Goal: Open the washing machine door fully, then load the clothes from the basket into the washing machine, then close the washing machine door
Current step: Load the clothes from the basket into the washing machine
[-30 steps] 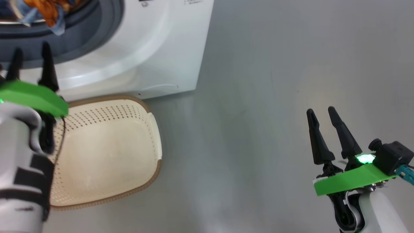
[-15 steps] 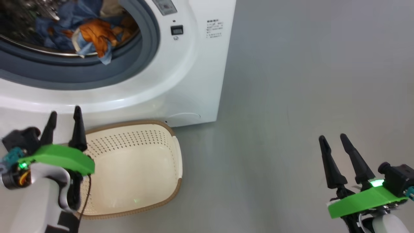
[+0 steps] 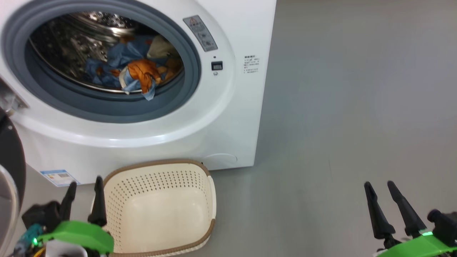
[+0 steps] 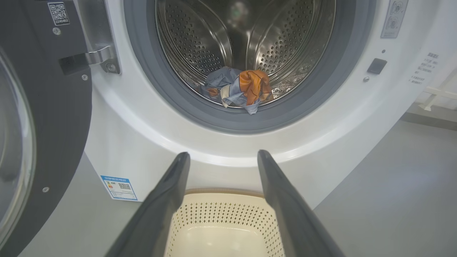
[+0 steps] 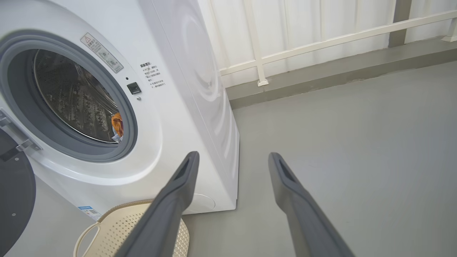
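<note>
The clothes point(image 3: 139, 73) lie inside the washing machine point(image 3: 228, 117), its door point(image 3: 10, 160) open beside it, the basket point(image 3: 160, 166) just before it, and your left gripper point(image 3: 85, 181) and right gripper point(image 3: 379, 184) stand spread.

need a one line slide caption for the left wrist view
Open left gripper frames the empty basket, with clothes lying in the washing machine and its door swung open
</note>
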Motion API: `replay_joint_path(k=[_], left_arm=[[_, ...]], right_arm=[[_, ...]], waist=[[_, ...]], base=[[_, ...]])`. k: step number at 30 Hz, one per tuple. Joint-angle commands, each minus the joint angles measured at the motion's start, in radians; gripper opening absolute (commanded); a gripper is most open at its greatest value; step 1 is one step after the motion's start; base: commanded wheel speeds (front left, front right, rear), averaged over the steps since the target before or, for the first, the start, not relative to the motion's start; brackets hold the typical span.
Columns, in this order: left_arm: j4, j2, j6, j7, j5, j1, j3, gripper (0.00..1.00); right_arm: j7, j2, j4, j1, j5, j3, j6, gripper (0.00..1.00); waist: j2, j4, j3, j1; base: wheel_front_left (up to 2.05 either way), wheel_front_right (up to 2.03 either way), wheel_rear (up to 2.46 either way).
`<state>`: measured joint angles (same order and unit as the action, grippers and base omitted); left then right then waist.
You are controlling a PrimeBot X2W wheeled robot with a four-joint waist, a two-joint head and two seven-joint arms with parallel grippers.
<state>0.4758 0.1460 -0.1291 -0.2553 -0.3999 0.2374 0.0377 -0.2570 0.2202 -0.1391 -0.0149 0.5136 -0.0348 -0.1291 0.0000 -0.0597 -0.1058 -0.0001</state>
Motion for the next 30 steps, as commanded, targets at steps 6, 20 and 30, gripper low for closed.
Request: replay_joint_path(k=[6,20,30], left_arm=[[-0.09,0.018,-0.002,-0.006,0.02,-0.099,-0.054,1.0],[-0.228,-0.014,-0.002,-0.006,0.059,-0.252,-0.113,1.0],[-0.25,-0.021,-0.002,-0.006,0.063,-0.253,-0.118,1.0]], right_arm=[[-0.005,0.026,0.031,-0.055,0.015,0.008,-0.002,1.0],[-0.005,0.029,0.048,-0.1,0.014,0.041,-0.002,1.0],[-0.005,0.027,0.049,-0.097,0.01,0.044,-0.002,1.0]], waist=[[0.0,0.023,0.075,0.0001],[0.0,0.027,0.09,0.0001],[0.0,0.026,0.08,0.0001]], base=[[0.0,0.0,0.0],[0.0,0.0,0.0],[0.0,0.0,0.0]])
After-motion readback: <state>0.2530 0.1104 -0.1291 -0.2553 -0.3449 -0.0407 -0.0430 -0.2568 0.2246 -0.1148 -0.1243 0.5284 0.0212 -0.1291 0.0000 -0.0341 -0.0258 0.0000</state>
